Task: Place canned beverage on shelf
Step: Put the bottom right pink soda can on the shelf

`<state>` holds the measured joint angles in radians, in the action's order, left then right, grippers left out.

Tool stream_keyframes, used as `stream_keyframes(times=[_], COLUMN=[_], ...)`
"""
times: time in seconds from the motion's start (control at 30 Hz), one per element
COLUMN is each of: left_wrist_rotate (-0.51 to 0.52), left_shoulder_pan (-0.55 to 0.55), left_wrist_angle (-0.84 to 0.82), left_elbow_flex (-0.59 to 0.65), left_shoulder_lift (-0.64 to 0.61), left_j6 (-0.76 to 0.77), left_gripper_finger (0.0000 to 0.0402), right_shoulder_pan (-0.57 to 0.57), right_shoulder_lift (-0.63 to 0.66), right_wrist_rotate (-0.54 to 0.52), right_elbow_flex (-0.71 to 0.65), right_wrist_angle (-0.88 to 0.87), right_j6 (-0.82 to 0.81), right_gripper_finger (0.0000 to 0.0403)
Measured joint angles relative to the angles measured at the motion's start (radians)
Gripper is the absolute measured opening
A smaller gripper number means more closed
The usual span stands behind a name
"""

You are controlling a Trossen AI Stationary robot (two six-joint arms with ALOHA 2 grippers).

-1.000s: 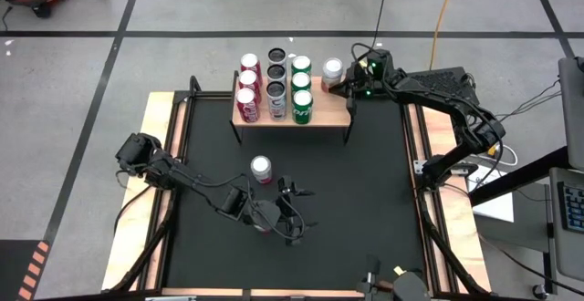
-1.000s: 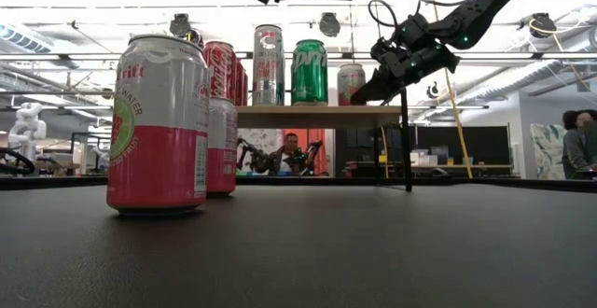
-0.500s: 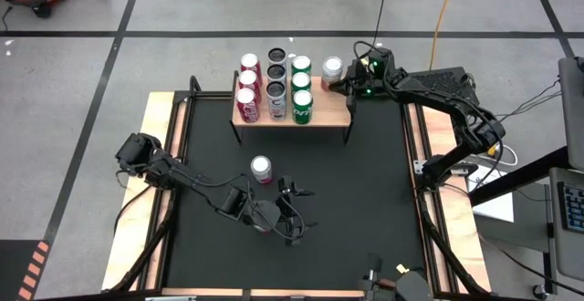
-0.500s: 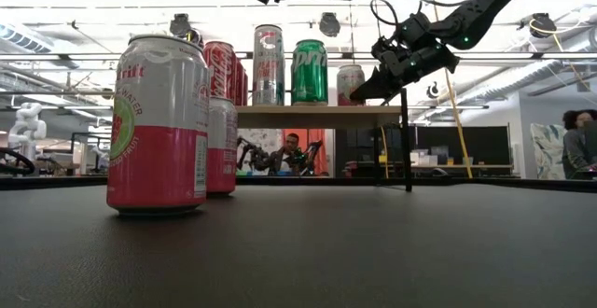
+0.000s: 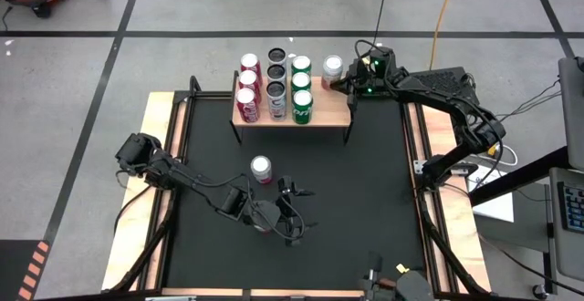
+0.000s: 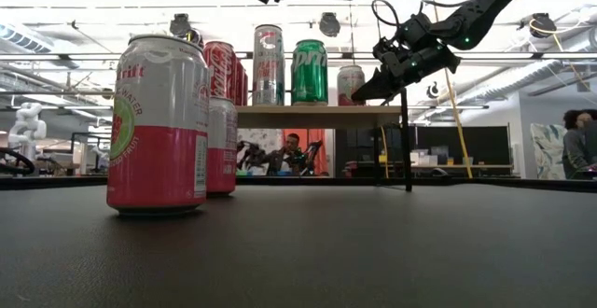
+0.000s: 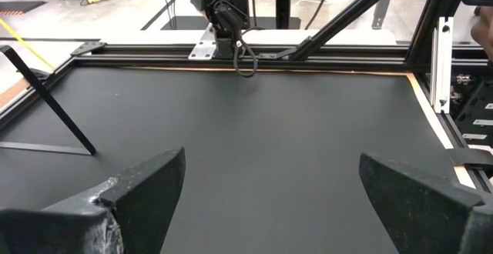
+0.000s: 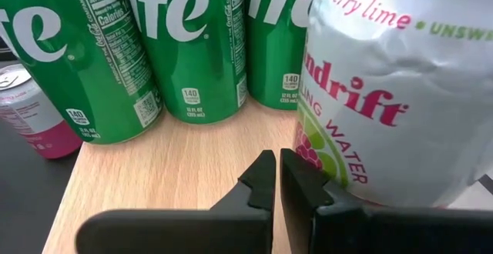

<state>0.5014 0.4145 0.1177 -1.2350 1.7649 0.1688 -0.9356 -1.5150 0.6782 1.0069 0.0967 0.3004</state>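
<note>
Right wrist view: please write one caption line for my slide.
Shut right gripper on the shelf, beside a silver can and three green cans.

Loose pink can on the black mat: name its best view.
Low view: the pink can fills the foreground, label legible. The high view shows only its top; the right wrist view catches a corner; the left wrist view misses it.

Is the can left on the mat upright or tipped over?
Upright. The can shows its round top from above, and in the low view it stands on its base on the mat.

Light-wood shelf (image 8: 169, 169), glossy metal cans (image 8: 192, 46)
</note>
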Motion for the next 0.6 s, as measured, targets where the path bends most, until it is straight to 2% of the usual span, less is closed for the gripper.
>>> stream_keyframes(times=[0.6], left_wrist_rotate=[0.000], left_shoulder_pan=[0.000], left_wrist_angle=[0.001], left_elbow_flex=[0.000], left_shoulder_lift=[0.000], left_j6=[0.007], left_gripper_finger=[0.0389], right_shoulder_pan=[0.008], right_shoulder_lift=[0.000], right_wrist_rotate=[0.006], right_elbow_flex=[0.000], right_wrist_angle=[-0.003], right_j6=[-0.028], right_gripper_finger=[0.0000])
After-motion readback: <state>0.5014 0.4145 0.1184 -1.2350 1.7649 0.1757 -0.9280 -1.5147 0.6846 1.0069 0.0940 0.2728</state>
